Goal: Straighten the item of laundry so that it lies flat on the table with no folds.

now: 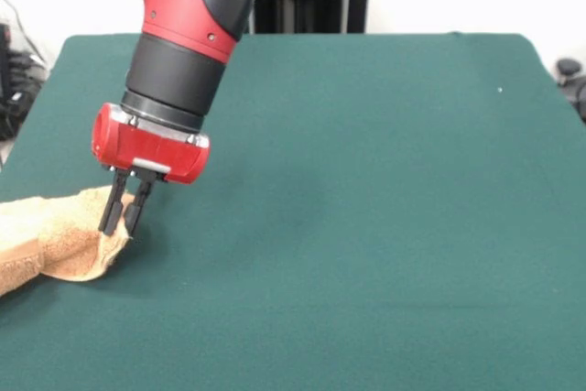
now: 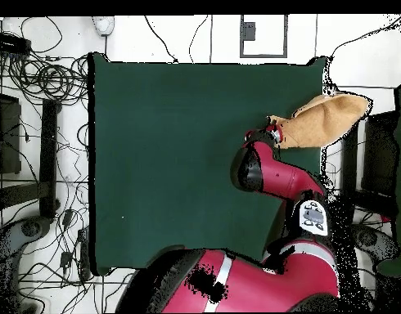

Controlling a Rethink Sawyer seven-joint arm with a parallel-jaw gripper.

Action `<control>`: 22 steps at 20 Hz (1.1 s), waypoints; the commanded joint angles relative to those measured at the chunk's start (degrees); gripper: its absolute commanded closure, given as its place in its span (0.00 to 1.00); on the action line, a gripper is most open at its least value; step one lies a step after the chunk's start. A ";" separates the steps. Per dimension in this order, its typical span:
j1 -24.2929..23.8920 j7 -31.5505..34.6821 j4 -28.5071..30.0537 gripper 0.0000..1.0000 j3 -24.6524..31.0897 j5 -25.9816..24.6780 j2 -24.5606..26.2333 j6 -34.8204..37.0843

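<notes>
The tan terry-cloth towel (image 1: pixel 50 240) lies bunched and folded at the table's left edge in the front view, and part of it runs out of the picture. In the overhead view the towel (image 2: pixel 328 117) sits at the table's right edge and partly hangs past it. My gripper (image 1: pixel 124 215) points down at the towel's inner corner, with its two black fingers close together and pinching the cloth there. In the overhead view the gripper (image 2: pixel 273 131) is mostly hidden under the red arm. The dark green table (image 1: pixel 366 190) spreads wide to the right of the towel.
The red and black arm (image 2: pixel 273 176) reaches from the base at the bottom across the table's right part in the overhead view. Cables and stands (image 2: pixel 40 123) lie on the floor past the table's left side.
</notes>
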 commanded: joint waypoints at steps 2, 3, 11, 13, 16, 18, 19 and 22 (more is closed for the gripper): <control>-5.24 16.63 10.56 1.00 17.59 0.46 -5.16 7.18; -6.69 17.46 12.13 1.00 19.87 0.15 -5.97 6.76; -15.44 21.55 22.85 1.00 34.26 0.76 -10.90 4.22; -16.96 21.71 24.73 1.00 36.56 1.07 -11.77 3.81; -19.04 22.30 27.41 1.00 39.82 1.67 -12.76 3.07; -20.75 22.78 29.11 1.00 42.36 1.54 -12.99 2.34; -21.71 23.01 29.97 1.00 43.74 1.44 -13.08 2.10; -22.95 23.36 31.94 1.00 45.88 1.79 -13.85 1.66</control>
